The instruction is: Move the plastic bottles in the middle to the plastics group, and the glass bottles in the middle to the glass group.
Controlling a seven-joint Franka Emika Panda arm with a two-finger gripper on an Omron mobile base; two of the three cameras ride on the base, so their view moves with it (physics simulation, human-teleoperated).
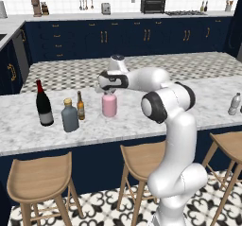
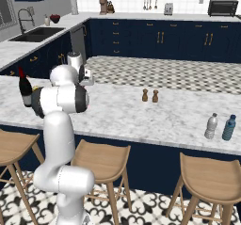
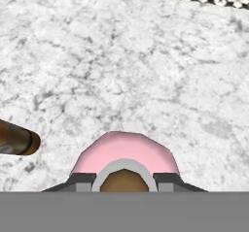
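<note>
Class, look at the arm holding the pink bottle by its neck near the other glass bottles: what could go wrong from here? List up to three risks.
1. The gripper clamps only the narrow neck of the pink bottle, so the bottle may swing or slip.
2. The amber bottle and slate-blue bottle stand close by; a sideways move might topple them.
3. The wine bottle is tall and could be clipped by the arm.

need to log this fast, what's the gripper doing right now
gripper: closed on the neck of the pink glass bottle, which stands on the marble counter near the amber bottle.
</note>
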